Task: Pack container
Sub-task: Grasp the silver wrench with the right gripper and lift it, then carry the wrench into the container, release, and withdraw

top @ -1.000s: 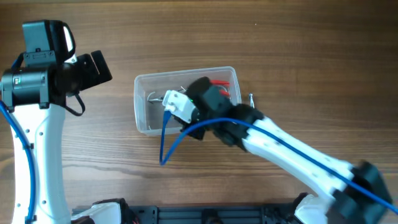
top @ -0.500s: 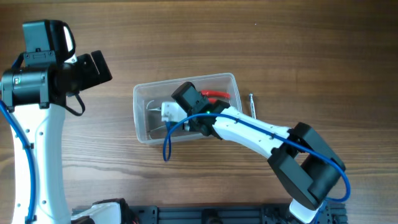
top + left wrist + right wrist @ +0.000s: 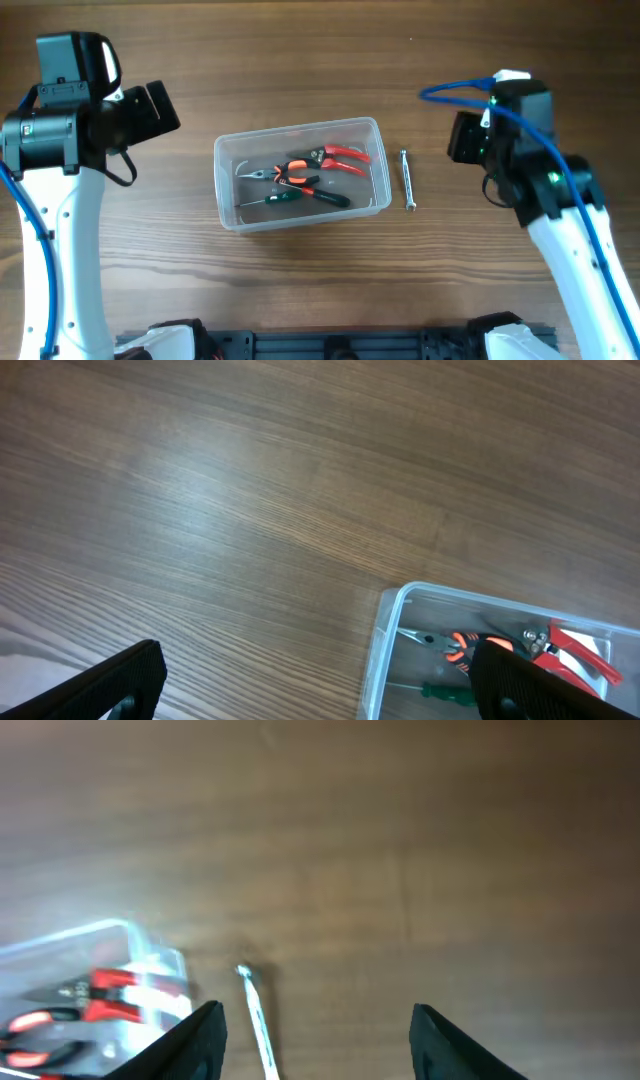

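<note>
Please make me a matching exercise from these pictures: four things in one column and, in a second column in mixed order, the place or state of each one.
Things:
1. red-handled cutters
2. green-handled screwdriver
3. metal wrench
4. right gripper

Places or states:
A. open, holding nothing
B. on the table, outside the container, to its right in the overhead view
C. inside the container, toward its right end
D. inside the container, along the long wall nearer the arms' bases

Pairs: 1-C, 2-D, 3-B, 4-A.
</note>
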Available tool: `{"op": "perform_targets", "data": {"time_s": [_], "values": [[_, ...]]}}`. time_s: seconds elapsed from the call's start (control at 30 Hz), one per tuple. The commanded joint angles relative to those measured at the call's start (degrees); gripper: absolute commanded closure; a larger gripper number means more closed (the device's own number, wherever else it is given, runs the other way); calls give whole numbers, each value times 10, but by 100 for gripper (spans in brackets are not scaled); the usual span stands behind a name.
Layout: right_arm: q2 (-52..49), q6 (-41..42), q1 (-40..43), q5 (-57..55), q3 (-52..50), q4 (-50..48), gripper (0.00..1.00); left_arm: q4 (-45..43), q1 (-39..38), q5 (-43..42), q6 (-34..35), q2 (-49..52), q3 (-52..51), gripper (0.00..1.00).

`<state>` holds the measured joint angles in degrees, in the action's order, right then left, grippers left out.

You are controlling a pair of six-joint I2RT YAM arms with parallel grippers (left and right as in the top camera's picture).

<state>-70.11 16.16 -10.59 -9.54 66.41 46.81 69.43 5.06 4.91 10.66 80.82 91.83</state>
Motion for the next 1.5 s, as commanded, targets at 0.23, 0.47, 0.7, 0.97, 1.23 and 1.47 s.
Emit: {"op": "perform_targets", "data": {"time_s": [0.23,0.47,0.7,0.97,1.23,1.47], "values": [[-297,-8,14,169,-32,-64,49,-1,3,5,7,-2,3,0],[-347,-57,8,199,-32,-122,54,-1,3,5,7,-2,3,0],[-393,-53,8,201,-32,-140,67,-1,3,5,7,-2,3,0],[-404,-51,8,201,-32,-142,96,-1,3,5,7,-2,3,0],[-268,-57,5,179,49,-64,96,-1,3,5,7,-2,3,0],[-34,-269,-182,252,84,-65,96,-1,3,5,7,-2,3,0]]}}
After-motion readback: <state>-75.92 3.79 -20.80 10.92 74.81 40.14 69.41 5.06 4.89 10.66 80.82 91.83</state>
